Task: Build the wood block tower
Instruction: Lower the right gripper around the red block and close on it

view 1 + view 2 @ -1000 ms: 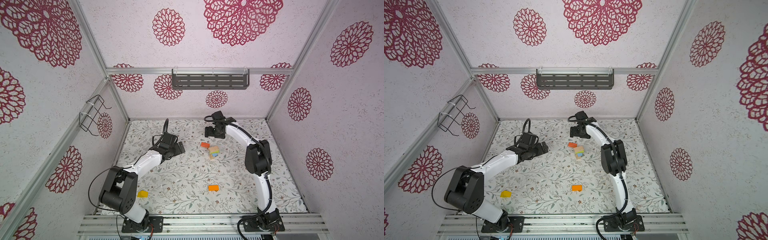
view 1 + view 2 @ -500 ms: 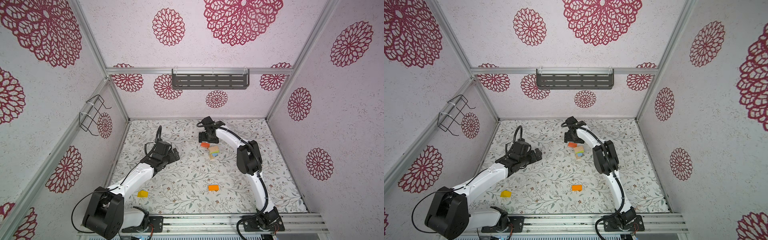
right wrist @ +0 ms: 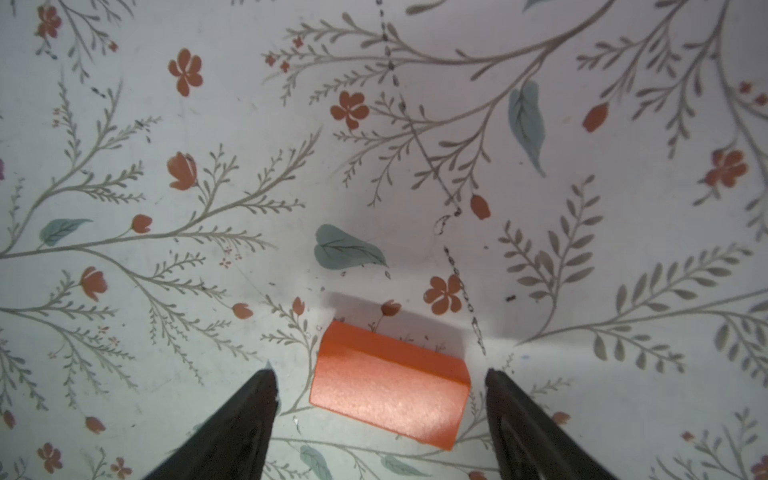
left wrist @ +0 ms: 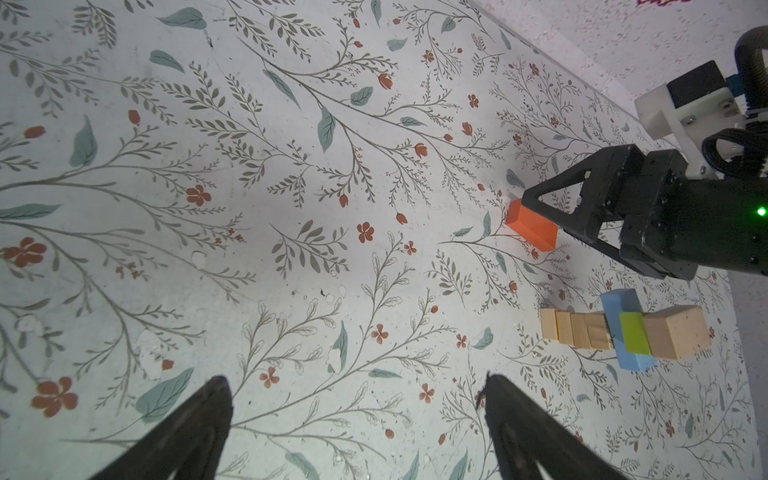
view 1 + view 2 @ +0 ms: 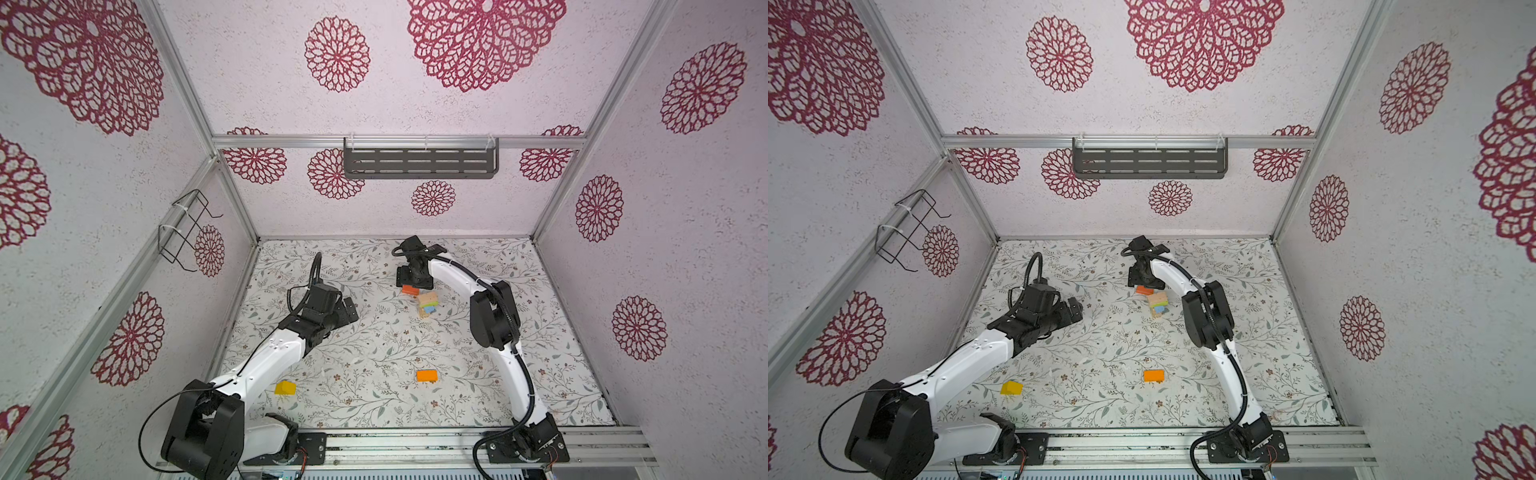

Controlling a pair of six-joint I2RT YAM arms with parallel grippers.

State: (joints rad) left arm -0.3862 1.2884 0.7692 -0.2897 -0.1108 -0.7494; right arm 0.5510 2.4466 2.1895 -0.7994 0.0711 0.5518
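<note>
- The yellow block (image 5: 285, 388) lies on the floral surface (image 5: 374, 345) near the front, just beside the left arm. Both top views show it, and neither wrist view does.
- The left gripper (image 5: 348, 311) hangs above the surface left of centre. Its own wrist view shows its jaws spread wide with nothing between them.
- The right gripper (image 3: 379, 374) points down at the red-orange block (image 3: 388, 395) near the back of the surface. From above the gripper hides only part of that block. The right wrist view shows the jaws apart on either side of it, with a sliver of surface visible at each end, so nothing is gripped.
- The wood block tower (image 5: 428, 303) stands just beside the red-orange block, apart from it. Both top views show mainly its plain top cube. The left wrist view shows its side: plain pieces at the base, then a light blue bar, a lime green piece and the cube.
- The orange block (image 5: 427, 376) lies alone toward the front, seen only in both top views.
</note>
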